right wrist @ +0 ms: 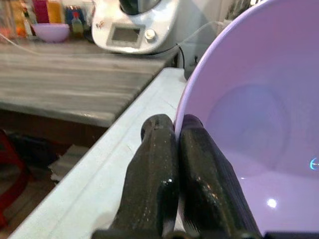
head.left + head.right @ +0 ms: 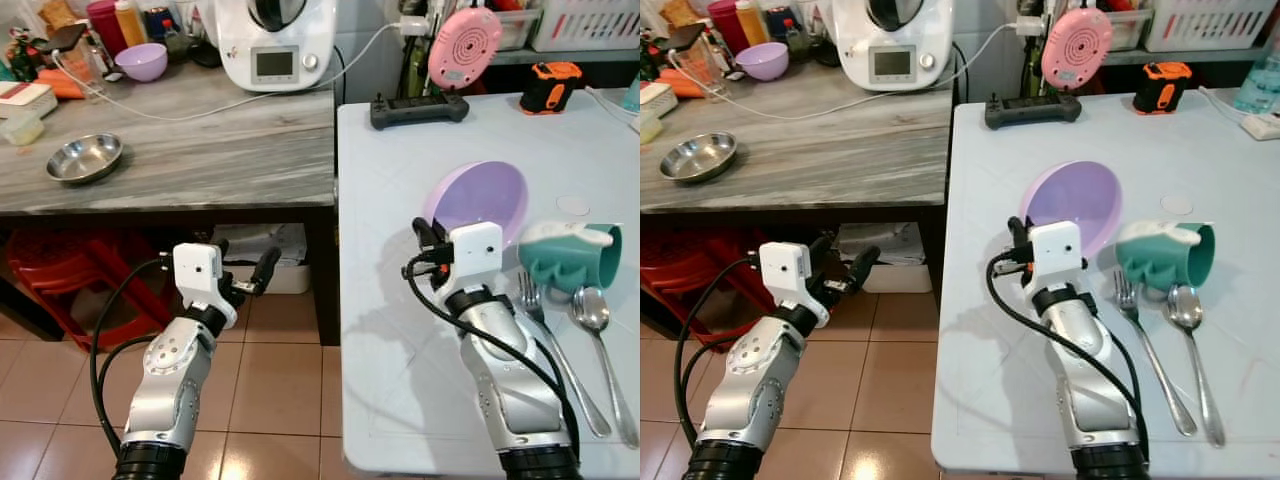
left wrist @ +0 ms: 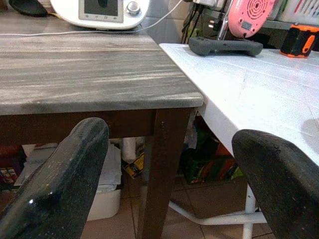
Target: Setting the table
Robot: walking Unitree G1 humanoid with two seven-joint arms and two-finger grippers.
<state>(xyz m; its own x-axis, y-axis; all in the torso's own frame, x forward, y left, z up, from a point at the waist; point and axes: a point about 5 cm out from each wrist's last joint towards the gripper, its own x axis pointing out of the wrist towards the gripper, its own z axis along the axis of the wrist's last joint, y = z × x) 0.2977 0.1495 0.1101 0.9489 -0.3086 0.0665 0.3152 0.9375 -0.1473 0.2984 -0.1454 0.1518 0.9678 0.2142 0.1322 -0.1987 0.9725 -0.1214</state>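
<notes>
Purple bowl [image 2: 480, 203] tilted in the air above white table [image 2: 400, 160], w/ right gripper [image 1: 172, 149] pinching its near-left rim, jaws closed on it. Just right: teal cup [image 2: 570, 255] on its side, fork [image 2: 555, 350] & spoon [image 2: 600, 340] near it. Left gripper [image 2: 262, 272] over floor, left of table, jaws apart, holding nothing. Steel bowl [image 2: 85, 157] far left on grey counter [image 2: 200, 150].

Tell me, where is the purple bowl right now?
The purple bowl is held tilted above the white table, pinched at its rim by the right gripper, just left of the teal cup.
</notes>
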